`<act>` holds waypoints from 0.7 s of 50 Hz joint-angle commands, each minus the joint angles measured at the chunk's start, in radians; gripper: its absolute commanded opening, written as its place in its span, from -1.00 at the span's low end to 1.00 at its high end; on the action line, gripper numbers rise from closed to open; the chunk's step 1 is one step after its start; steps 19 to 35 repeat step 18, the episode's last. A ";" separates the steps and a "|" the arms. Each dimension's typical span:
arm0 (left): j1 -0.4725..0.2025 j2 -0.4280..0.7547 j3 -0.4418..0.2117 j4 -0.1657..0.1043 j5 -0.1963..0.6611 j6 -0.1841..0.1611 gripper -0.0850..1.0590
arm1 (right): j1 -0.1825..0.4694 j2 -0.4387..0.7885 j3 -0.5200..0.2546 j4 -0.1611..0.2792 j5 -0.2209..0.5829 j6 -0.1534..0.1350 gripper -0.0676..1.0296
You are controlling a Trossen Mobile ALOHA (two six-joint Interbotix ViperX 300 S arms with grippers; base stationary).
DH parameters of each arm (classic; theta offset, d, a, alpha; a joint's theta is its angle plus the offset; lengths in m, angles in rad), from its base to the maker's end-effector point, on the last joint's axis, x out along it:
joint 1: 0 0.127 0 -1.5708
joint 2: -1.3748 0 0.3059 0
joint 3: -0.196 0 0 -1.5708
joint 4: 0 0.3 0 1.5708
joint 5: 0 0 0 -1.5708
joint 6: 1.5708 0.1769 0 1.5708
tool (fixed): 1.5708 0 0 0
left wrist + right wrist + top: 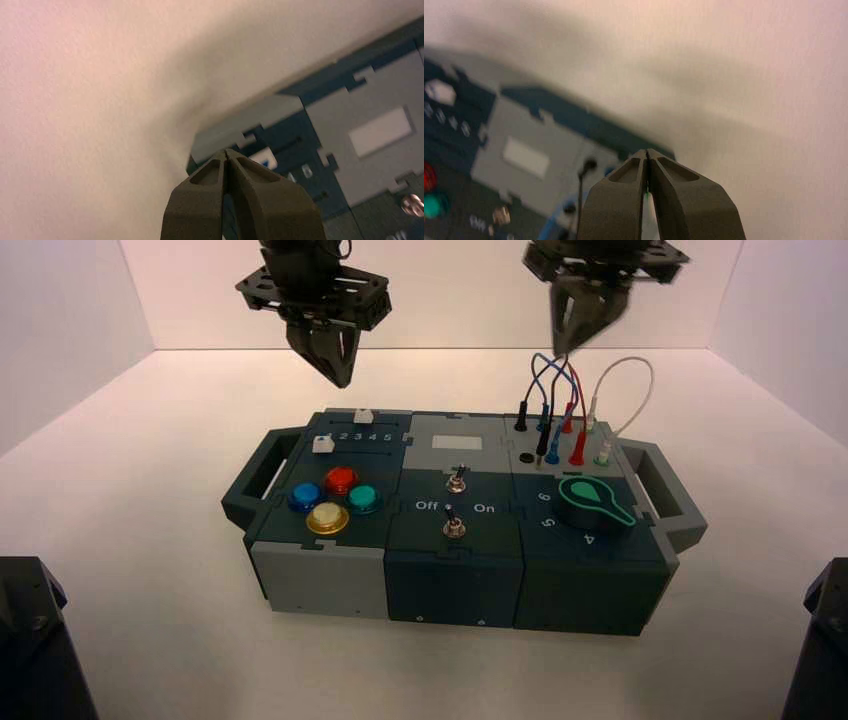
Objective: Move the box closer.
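Observation:
The box is a wide teal-and-grey panel box with side handles, standing on the white table in the middle of the high view. It bears four coloured buttons, two toggle switches, a green knob and plugged-in wires. My left gripper hangs shut and empty above the table behind the box's back left part; its wrist view shows the box's back left corner past the tips. My right gripper hangs shut and empty above the wires at the back right.
White walls enclose the table on three sides. The box's left handle and right handle stick out sideways. Dark arm bases stand at the front left and front right corners.

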 commanded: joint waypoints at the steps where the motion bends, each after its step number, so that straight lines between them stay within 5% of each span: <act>1: -0.037 -0.100 -0.003 -0.002 0.038 -0.017 -0.91 | 0.006 -0.077 0.008 0.002 0.074 -0.002 -0.91; 12: -0.069 -0.219 0.002 -0.003 0.137 -0.041 -0.91 | 0.028 -0.160 0.023 0.008 0.173 0.000 -0.92; 35: -0.087 -0.252 0.011 -0.002 0.156 -0.041 -0.91 | 0.054 -0.206 0.038 0.026 0.187 0.002 -0.92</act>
